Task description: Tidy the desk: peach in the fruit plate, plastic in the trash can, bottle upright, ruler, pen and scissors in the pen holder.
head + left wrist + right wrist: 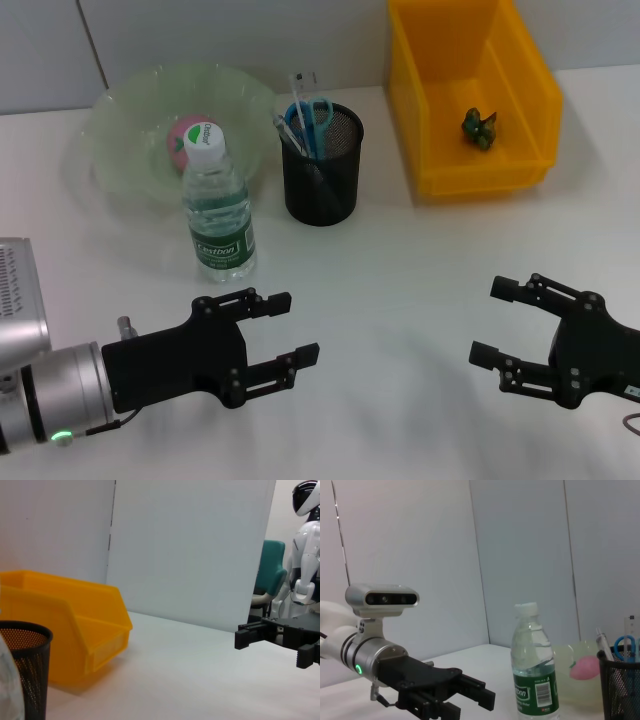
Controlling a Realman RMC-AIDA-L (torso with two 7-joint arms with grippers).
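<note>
A pink peach (186,136) lies in the clear green fruit plate (125,165) at the back left; it also shows in the right wrist view (585,667). A clear water bottle (217,208) with a white cap stands upright in front of the plate. The black mesh pen holder (322,172) holds blue scissors (312,117), a pen and a ruler. A crumpled green plastic piece (479,128) lies in the yellow bin (445,170). My left gripper (292,328) is open and empty near the front left. My right gripper (484,322) is open and empty at the front right.
The yellow bin (85,625) stands at the back right of the white table (400,270). A white wall rises behind the table. A white humanoid robot (305,545) and a teal chair (270,575) stand beyond the table edge in the left wrist view.
</note>
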